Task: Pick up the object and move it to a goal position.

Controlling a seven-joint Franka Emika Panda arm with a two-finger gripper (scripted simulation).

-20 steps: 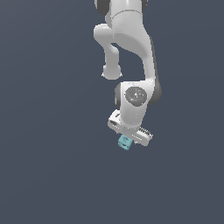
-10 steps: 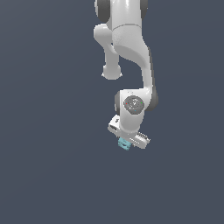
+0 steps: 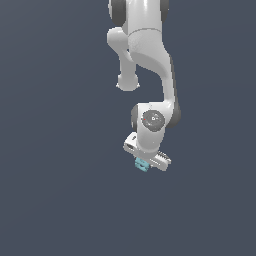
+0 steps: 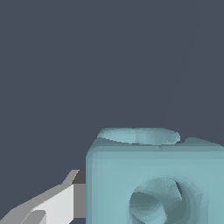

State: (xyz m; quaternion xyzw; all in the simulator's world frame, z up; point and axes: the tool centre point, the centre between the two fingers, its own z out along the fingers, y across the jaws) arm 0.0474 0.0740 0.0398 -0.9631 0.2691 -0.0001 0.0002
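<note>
The object (image 3: 141, 164) is a small light-teal cube-like block, peeking out from under the white hand of the arm in the exterior view. In the wrist view the object (image 4: 155, 179) fills the near field, showing round hollows in two faces. My gripper (image 3: 143, 163) is shut on it, and one grey-white finger (image 4: 57, 202) presses against the block's side. The other finger is out of view. The block hangs over the plain dark grey ground without any visible support.
Only the white arm (image 3: 145, 50) reaching down from the top of the exterior view and the uniform dark grey background show. No other objects, edges or goal marker appear.
The arm has straightened and its wrist has turned, leaving the hand and the block almost where they were. The block stays in the grip.
</note>
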